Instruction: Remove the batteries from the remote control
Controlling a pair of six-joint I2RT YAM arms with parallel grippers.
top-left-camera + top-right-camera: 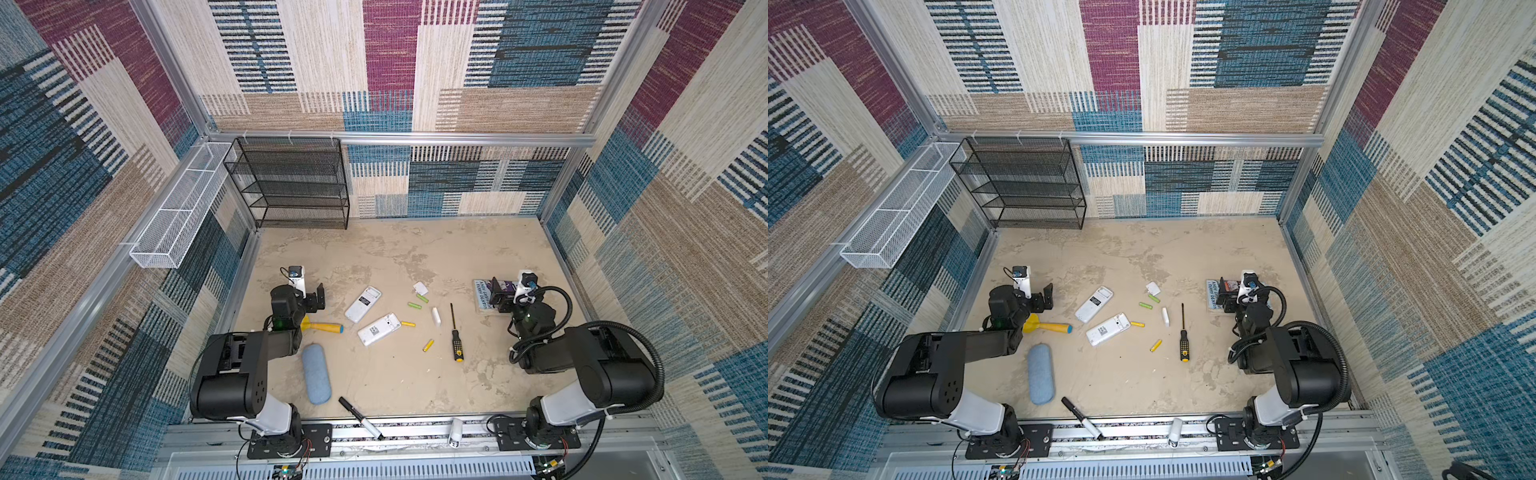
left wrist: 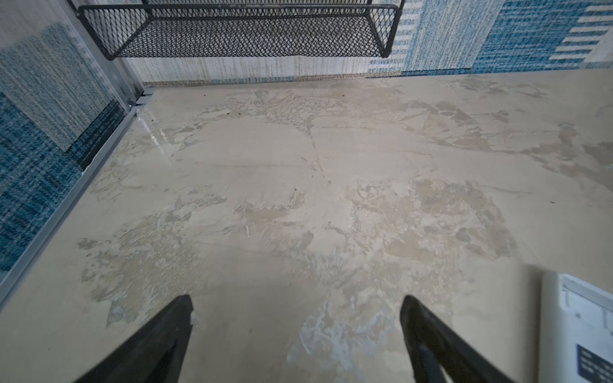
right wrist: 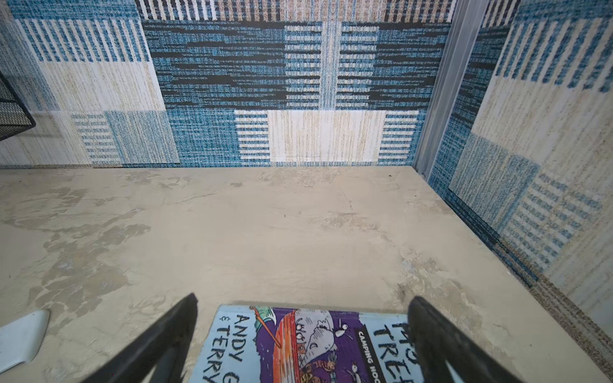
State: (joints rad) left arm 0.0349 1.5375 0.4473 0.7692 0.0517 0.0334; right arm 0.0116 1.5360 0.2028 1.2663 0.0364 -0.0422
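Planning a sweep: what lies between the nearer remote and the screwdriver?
Two yellow batteries and a white oblong piece, seen in both top views.

The mottled beige tabletop (image 1: 415, 257) carried a black-and-yellow screwdriver (image 1: 456, 336), lying flat. Left of the screwdriver lay two green batteries (image 1: 414, 306), two yellow batteries (image 1: 428, 345), two white remotes (image 1: 363, 304) and, farther left, a yellow handle (image 1: 326, 328) and a blue case (image 1: 316, 379); a book (image 1: 482, 299) lay to its right.
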